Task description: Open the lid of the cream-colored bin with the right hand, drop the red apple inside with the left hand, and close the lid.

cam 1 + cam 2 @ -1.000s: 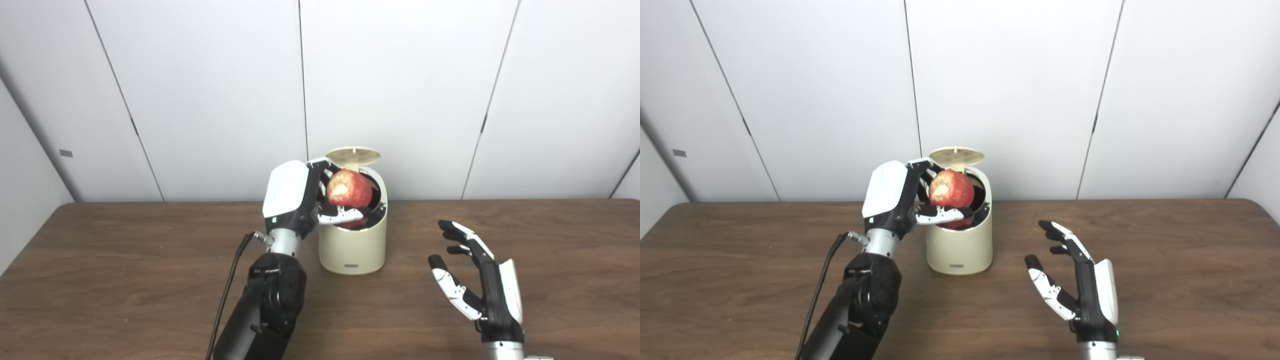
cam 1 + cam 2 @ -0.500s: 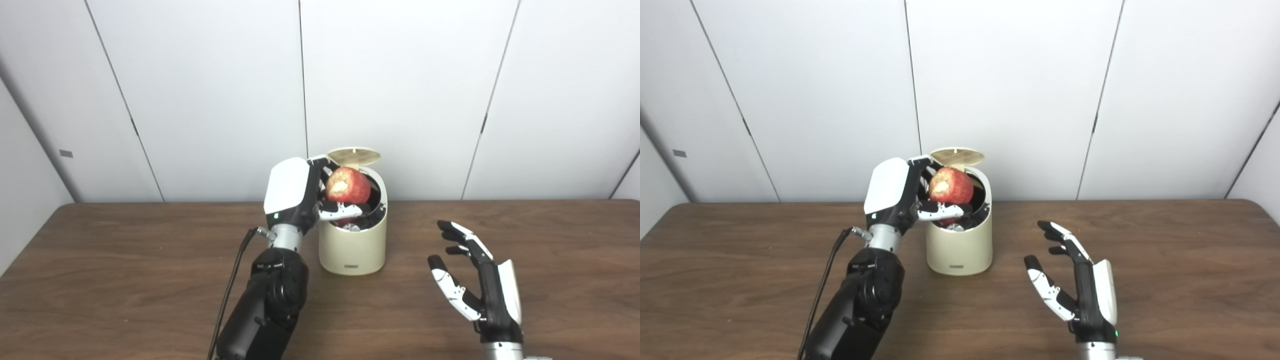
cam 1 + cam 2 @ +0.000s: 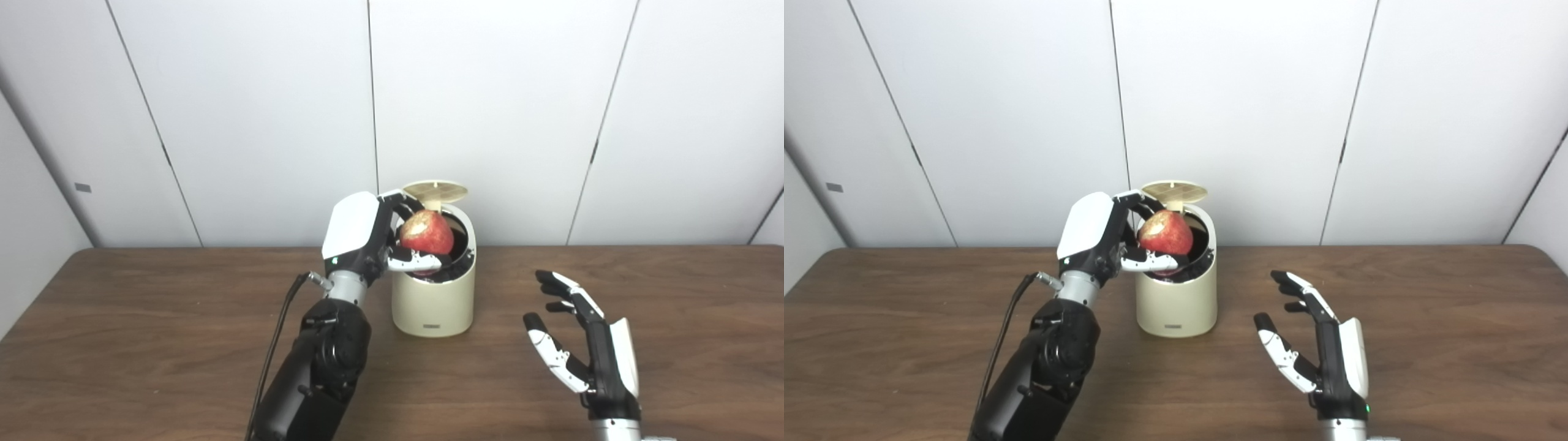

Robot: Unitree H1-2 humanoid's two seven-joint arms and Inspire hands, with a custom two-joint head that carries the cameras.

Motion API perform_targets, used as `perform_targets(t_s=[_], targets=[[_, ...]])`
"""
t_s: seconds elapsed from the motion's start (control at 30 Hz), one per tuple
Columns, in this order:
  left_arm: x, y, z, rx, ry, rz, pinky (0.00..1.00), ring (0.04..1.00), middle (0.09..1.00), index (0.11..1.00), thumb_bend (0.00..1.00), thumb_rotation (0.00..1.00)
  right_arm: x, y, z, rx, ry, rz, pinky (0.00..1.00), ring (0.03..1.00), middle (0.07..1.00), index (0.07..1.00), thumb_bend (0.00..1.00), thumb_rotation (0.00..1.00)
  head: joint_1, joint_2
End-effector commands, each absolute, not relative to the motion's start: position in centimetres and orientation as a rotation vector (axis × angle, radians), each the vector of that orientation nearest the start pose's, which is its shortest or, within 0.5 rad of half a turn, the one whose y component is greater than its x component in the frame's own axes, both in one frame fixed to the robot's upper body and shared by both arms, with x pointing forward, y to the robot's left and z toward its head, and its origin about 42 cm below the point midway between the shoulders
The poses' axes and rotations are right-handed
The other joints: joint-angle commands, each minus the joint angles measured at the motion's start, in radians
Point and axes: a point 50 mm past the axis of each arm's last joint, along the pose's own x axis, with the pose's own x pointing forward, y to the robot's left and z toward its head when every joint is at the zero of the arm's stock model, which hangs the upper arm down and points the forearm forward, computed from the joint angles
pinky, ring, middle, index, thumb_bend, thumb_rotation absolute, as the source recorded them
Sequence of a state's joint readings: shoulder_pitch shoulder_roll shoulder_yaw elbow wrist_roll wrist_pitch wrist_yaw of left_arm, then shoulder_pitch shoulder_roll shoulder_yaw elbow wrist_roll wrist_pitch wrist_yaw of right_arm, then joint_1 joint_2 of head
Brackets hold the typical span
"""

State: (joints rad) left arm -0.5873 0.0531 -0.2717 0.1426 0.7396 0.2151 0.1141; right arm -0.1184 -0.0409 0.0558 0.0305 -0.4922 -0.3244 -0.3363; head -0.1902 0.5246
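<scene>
The cream-colored bin stands on the wooden table with its round lid tipped up at the back. My left hand reaches over the bin's left rim and is shut on the red apple, which has a pale patch on top. The apple sits in the dark opening, its lower part below the rim. My right hand is open and empty, palm facing left, hovering to the right of the bin near the table's front. The same scene shows in the right eye view, with the apple in the bin.
The brown table stretches wide to both sides of the bin. A black cable runs along my left forearm. White wall panels stand close behind the bin.
The apple has stayed at about the same height in the bin's opening while still in my left hand. My left arm has shifted slightly left. My right hand has stayed put.
</scene>
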Motion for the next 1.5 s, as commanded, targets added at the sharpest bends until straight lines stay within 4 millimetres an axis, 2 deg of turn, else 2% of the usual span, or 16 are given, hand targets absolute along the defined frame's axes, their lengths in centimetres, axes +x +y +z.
perform_targets(t_s=[0.0,0.13,0.3,0.37,0.53,0.67,0.73,0.77,0.8,0.83,0.9,1.2,1.33,1.47], targets=[[42.9,10.5,27.1,0.843,-0.479,-0.047,0.41,0.534,0.633,0.671,1.0,0.32,30.8,-19.4,13.8,-0.415,-0.487,-0.17,0.63,0.742,0.77,0.755,0.22,0.59,-0.008,0.003],[42.9,10.5,27.1,0.838,-0.471,-0.064,0.41,0.543,0.639,0.675,1.0,0.32,30.8,-19.4,13.9,-0.417,-0.485,-0.168,0.63,0.744,0.769,0.754,0.22,0.59,-0.006,-0.002],[42.9,10.5,26.9,0.853,-0.474,-0.073,0.5,0.629,0.692,0.694,1.0,0.31,30.8,-19.4,13.8,-0.429,-0.488,-0.169,0.64,0.754,0.775,0.764,0.21,0.61,-0.007,-0.002],[42.9,10.5,27.0,0.856,-0.475,-0.073,0.5,0.632,0.695,0.697,1.0,0.31,30.8,-19.4,13.8,-0.425,-0.489,-0.17,0.63,0.748,0.775,0.761,0.21,0.61,-0.007,-0.002],[42.8,10.6,27.1,0.844,-0.481,-0.068,0.47,0.598,0.661,0.676,1.0,0.28,30.9,-19.4,13.7,-0.418,-0.487,-0.17,0.63,0.747,0.775,0.759,0.21,0.61,-0.004,-0.003],[42.7,10.7,27.2,0.799,-0.495,-0.069,0.38,0.503,0.585,0.615,1.0,0.2,30.9,-19.2,13.7,-0.42,-0.485,-0.169,0.63,0.745,0.774,0.76,0.21,0.6,-0.006,-0.003],[42.6,10.8,27.2,0.739,-0.493,-0.07,0.36,0.472,0.551,0.583,1.0,0.12,30.9,-19.2,13.7,-0.42,-0.485,-0.169,0.63,0.749,0.776,0.762,0.21,0.61,-0.007,-0.004],[42.5,10.8,27.2,0.698,-0.509,-0.062,0.36,0.456,0.53,0.563,0.96,0.07,30.9,-19.2,13.7,-0.418,-0.489,-0.169,0.63,0.749,0.775,0.762,0.21,0.61,-0.006,-0.003],[42.5,10.9,27.2,0.657,-0.523,-0.052,0.34,0.428,0.492,0.542,0.75,0.04,30.9,-19.2,13.7,-0.418,-0.489,-0.168,0.63,0.747,0.773,0.761,0.21,0.6,-0.006,-0.003],[42.5,10.9,27.2,0.625,-0.54,-0.043,0.32,0.405,0.48,0.532,0.6,0.01,30.9,-19.2,13.7,-0.42,-0.488,-0.169,0.63,0.748,0.774,0.761,0.21,0.6,-0.006,-0.003],[42.4,11.0,27.2,0.594,-0.561,-0.034,0.29,0.39,0.471,0.525,0.53,0.0,30.9,-19.2,13.7,-0.423,-0.486,-0.169,0.63,0.749,0.774,0.762,0.21,0.6,-0.006,-0.004],[41.9,11.6,27.5,0.557,-0.609,-0.005,0.24,0.367,0.462,0.534,0.5,0.0,31.0,-19.3,13.7,-0.421,-0.494,-0.166,0.64,0.751,0.774,0.764,0.21,0.61,-0.006,-0.003],[41.5,12.9,26.9,0.473,-0.735,0.057,0.22,0.358,0.454,0.547,0.49,0.0,31.0,-19.4,13.7,-0.414,-0.49,-0.171,0.64,0.757,0.78,0.768,0.22,0.62,-0.002,-0.003],[40.9,14.2,25.9,0.379,-0.828,0.077,0.26,0.378,0.469,0.543,0.5,0.0,30.9,-19.4,13.9,-0.421,-0.506,-0.174,0.65,0.769,0.788,0.775,0.23,0.61,-0.001,-0.002]])
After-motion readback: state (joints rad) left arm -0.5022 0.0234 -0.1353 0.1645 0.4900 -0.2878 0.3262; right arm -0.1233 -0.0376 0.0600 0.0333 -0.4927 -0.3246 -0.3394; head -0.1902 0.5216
